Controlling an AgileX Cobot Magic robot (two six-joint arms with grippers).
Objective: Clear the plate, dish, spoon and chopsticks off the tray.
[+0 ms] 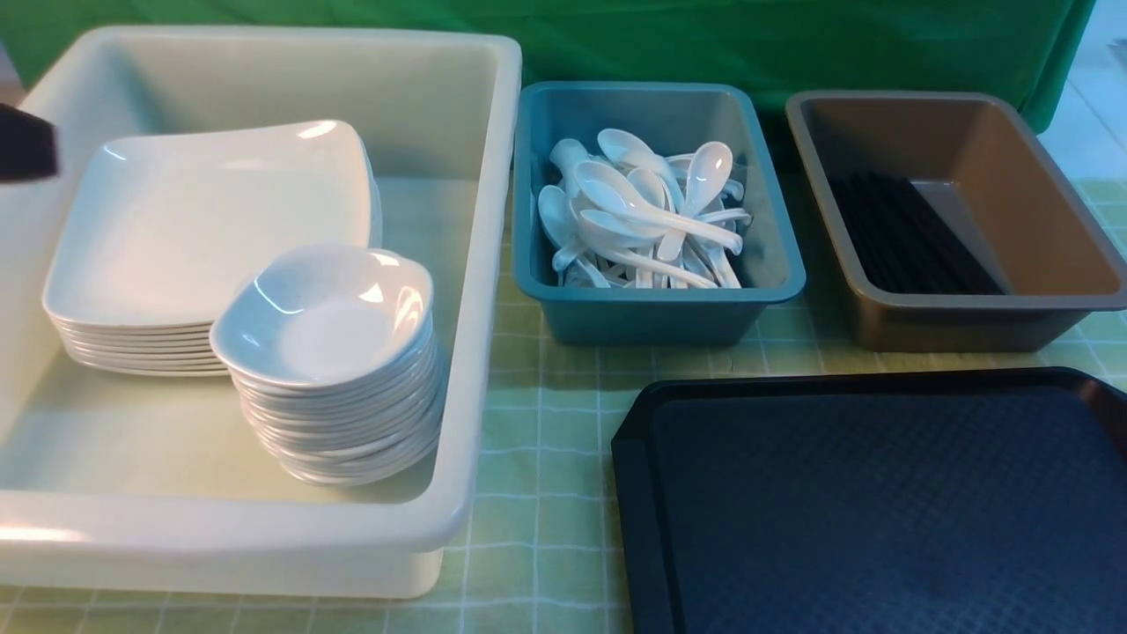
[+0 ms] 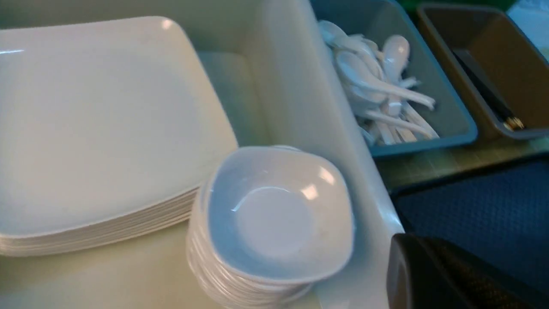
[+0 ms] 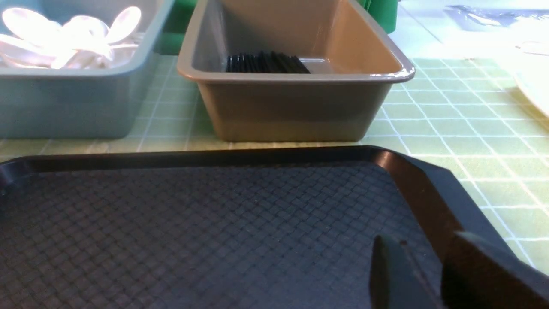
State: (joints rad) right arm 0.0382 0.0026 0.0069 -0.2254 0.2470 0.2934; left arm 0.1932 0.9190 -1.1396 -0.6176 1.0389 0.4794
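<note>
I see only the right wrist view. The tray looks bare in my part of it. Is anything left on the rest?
Observer: No. In the front view the tray is bare too, though its near edge is cut off.
Operator: Where are the plates?
Observer: The plates are stacked in a white tub on the robot's left.
Operator: Is anything else in the tub?
Observer: Yes, a stack of bowls stands in front of the plates.
</note>
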